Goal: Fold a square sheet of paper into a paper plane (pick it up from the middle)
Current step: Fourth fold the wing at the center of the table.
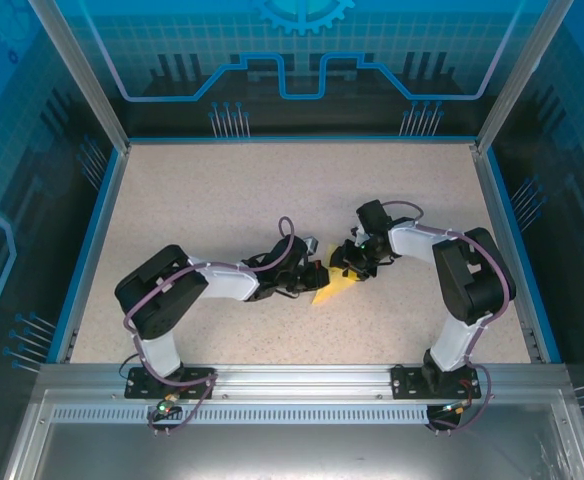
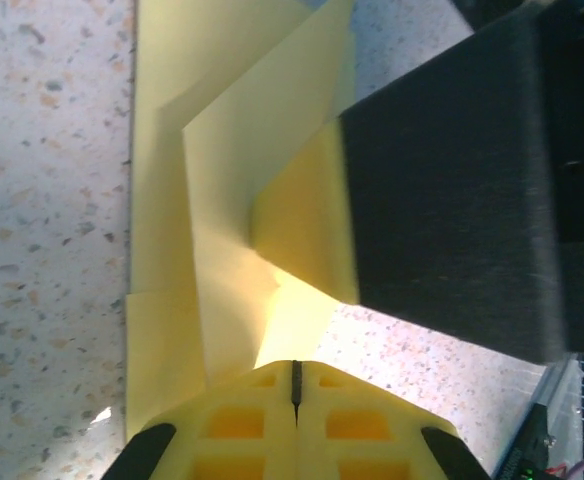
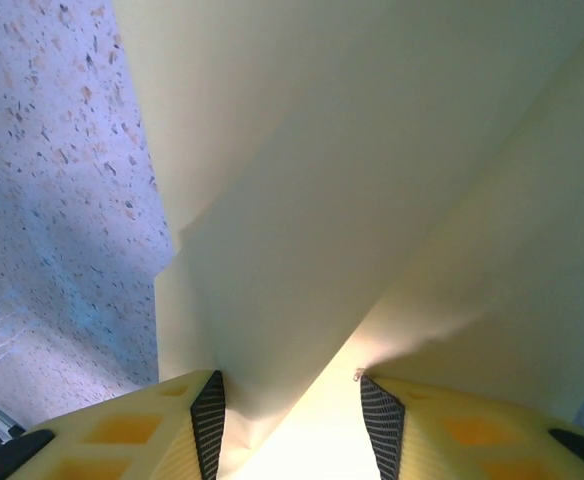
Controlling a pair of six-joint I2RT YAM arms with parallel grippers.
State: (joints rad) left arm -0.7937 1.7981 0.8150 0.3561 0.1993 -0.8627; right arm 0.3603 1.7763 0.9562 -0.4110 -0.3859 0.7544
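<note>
My left gripper (image 2: 294,378) pinches the part-folded pale yellow square paper sheet (image 1: 333,289), near-centre. My right gripper (image 3: 290,405) straddles it, unclenched. No plane yet; most folds seemingly remain.

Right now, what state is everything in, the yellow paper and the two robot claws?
paper: partly folded into creased layers, one flap raised off the table; not yet a plane.
left gripper: shut, apparently pinching a tip of the paper.
right gripper: open, with the paper passing between its jaws.
</note>
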